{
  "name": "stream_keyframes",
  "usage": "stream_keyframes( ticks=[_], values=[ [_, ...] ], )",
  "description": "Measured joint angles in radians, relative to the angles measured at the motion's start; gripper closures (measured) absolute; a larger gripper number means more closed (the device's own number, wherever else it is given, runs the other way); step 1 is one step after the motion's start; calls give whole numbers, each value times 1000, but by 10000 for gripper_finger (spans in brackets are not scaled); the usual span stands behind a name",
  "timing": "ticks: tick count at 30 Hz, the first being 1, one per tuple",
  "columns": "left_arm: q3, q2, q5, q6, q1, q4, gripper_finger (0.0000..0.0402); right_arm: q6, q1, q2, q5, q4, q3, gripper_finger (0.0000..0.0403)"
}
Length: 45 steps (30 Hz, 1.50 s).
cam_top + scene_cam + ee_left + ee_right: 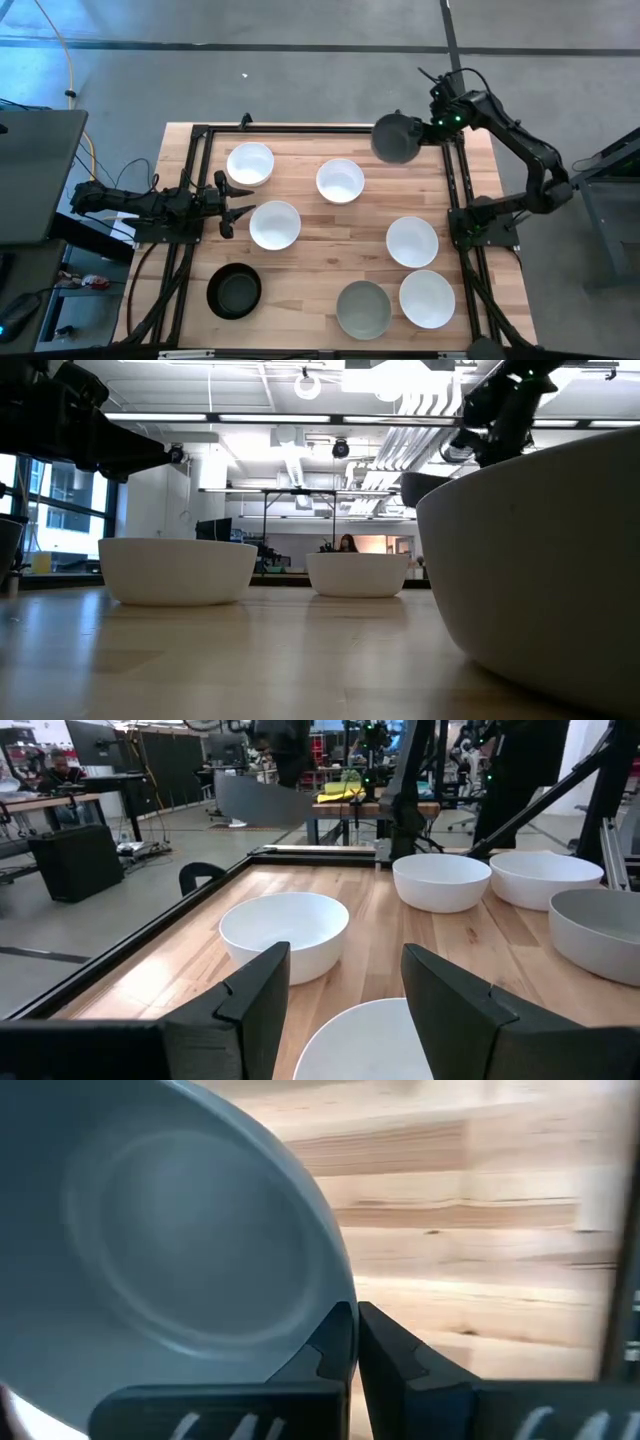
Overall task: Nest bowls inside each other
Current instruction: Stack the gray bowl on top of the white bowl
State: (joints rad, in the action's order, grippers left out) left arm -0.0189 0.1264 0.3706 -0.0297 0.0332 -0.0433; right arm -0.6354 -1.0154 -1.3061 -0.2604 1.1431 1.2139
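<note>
Seven bowls rest on their bases on the wooden table (310, 270): white ones (250, 163), (340, 180), (275, 224), (412, 241), (427, 298), a grey one (363, 309) and a black one (234, 292). A darker grey bowl (398, 138) hangs in the air over the table's far right corner, and my right gripper (424, 133) is shut on it. At the left edge my left gripper (235, 205) points level with its fingers open, just short of a white bowl (365, 1040) and touching nothing. My right gripper pinches the grey bowl's rim (343, 1292) between its two fingers, one finger (325, 1350) on the inner side and the other (400, 1355) outside. The fingers slant down from the far right. The bowl (260, 800) hangs tilted, lifted clear of the table.
A black metal frame (190, 180) runs along the table's left, far and right edges. Bare wood lies in the middle between the bowls. In the low view a grey bowl (540, 560) stands close to the camera at the right. A person (348, 543) sits far off in the room.
</note>
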Motion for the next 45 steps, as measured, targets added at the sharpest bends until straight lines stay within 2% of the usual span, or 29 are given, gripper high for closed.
stream_keyframes(
  ticks=[5,12,23,31,36,45],
  values=[
    [0,0,0,1,0,0,220,-71,117,-62,12,7,84,403],
    [0,0,-1,34,0,0,220,-99,239,-218,43,20,200,403],
    [0,0,-4,53,0,0,220,-82,351,-486,39,102,422,403],
    [0,0,-4,38,0,1,220,-79,402,-598,50,154,556,403],
    [0,0,-4,38,0,1,220,-71,427,-632,51,158,565,403],
    [0,0,-4,38,0,1,220,-71,449,-637,70,157,504,403]
  ],
)
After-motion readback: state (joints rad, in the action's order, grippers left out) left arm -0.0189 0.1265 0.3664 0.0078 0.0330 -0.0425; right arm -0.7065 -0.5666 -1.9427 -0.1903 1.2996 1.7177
